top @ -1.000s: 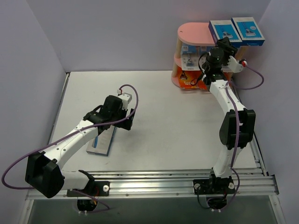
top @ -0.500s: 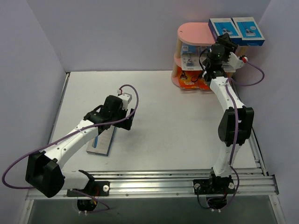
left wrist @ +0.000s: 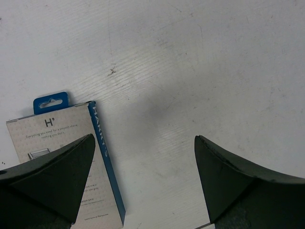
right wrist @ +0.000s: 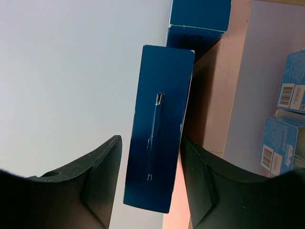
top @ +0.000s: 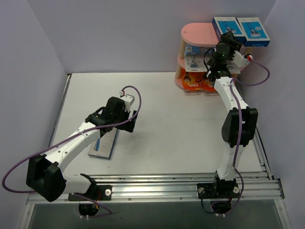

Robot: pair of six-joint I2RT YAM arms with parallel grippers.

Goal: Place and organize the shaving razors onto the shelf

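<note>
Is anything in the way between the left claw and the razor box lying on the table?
Nothing visible is. The left claw hangs open well above the table, and the razor box lies flat, partly under one finger.

Left arm [top: 71, 140] and right arm [top: 228, 93]: white links, black joint housings, looping purple cables [top: 3, 180], matte black wedge-shaped fingers [left wrist: 52, 176].

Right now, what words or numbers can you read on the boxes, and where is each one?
"H'": pale face of the flat blue-edged cardboard box on the white table.
"HARRY'S", as best it reads: white letters along that box's blue side.
Grey small print under the "H'": too small to read.
Light-blue packs in the right wrist view: barcodes and white lettering, too blurred to read.
</note>
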